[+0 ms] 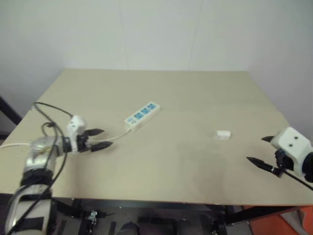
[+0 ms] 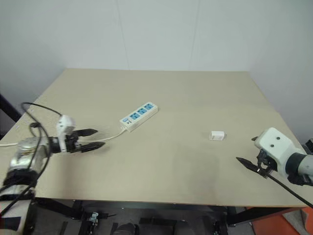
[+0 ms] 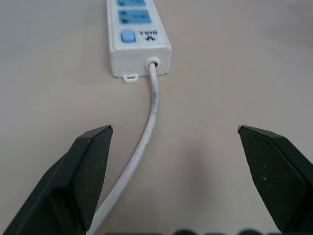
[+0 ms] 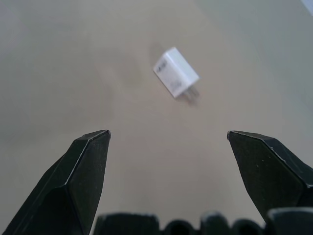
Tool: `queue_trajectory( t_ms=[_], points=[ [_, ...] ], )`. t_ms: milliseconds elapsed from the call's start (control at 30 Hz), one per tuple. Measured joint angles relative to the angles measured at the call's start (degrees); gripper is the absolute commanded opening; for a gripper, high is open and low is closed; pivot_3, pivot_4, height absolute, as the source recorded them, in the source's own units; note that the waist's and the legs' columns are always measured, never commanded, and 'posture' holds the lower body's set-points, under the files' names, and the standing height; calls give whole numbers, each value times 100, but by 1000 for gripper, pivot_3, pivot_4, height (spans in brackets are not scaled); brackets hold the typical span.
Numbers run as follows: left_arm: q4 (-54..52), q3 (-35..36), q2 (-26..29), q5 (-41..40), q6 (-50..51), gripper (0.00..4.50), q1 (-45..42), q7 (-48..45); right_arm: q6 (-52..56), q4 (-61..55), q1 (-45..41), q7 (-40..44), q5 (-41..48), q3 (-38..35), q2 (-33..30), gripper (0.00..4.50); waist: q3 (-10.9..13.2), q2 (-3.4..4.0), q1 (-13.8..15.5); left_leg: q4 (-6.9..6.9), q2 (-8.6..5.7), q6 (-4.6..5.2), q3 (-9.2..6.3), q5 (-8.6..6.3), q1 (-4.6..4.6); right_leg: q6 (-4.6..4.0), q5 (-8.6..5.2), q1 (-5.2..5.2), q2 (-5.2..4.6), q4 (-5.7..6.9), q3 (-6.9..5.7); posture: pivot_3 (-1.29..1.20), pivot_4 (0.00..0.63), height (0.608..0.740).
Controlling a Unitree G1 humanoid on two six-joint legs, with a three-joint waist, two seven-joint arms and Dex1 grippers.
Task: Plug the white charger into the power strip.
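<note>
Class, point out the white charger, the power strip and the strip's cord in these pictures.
white charger (image 4: 175, 77), right wrist view, on its white body.
power strip (image 1: 142, 115), left eye view, mid-bar on the socket row.
cord (image 3: 152, 110), left wrist view, just past the strip's end.

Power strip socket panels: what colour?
Blue, set in the white power strip; the left wrist view shows it best.

One table (image 1: 195, 98). One power strip (image 1: 142, 115) on it, one thin white cord (image 1: 116, 135) trailing from strip's end; blue socket panels in row, number unclear from here. One white charger (image 1: 222, 134). Two grippers: left gripper (image 1: 99, 138), right gripper (image 1: 262, 152), two black fingers each, spread apart, nothing between.
</note>
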Motion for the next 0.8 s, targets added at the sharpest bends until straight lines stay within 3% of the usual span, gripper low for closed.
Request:
queue_trajectory(
  t_ms=[200, 233, 333, 700, 800],
  points=[
    [1295, -597, -619, 771, -481, 4474, -924, 611, 433, -506, -237, -348, 100, 590, 244, 4500, -1, -3, -29, -2, -2, 2, -1, -1, -5, -19, 11, -6, 0, 0, 3, 0, 150, 740],
    [1475, -676, -663, 894, -591, 4293, -1019, 684, 558, -688, -259, -417, 122, 669, 292, 4500, 0, -3, -48, -3, -1, 2, -2, -1, -5, -19, 12, -6, 1, 1, 2, 0, 150, 740],
    [1849, -866, -668, 1184, -718, 3544, -1336, 729, 824, -1119, -258, -551, 149, 854, 348, 4500, -2, -6, -49, 0, -3, 1, -2, -1, 0, 5, -1, 1, 0, 2, 2, 0, 150, 740],
    [2274, -931, -783, 1401, -868, 119, -1558, 792, 1487, -1631, -416, -964, 327, 1349, 551, 4500, -43, -10, -65, -1, -1, 2, -3, -1, 11, 6, -1, 8, 2, 4, 2, 0, 150, 740],
    [2169, -871, -751, 1364, -844, 49, -1473, 666, 1487, -1602, -475, -992, 324, 1413, 550, 4500, -44, -10, -75, -2, -1, 2, -3, -1, 10, 6, -1, 7, 2, 3, 2, 0, 150, 740]
  ],
)
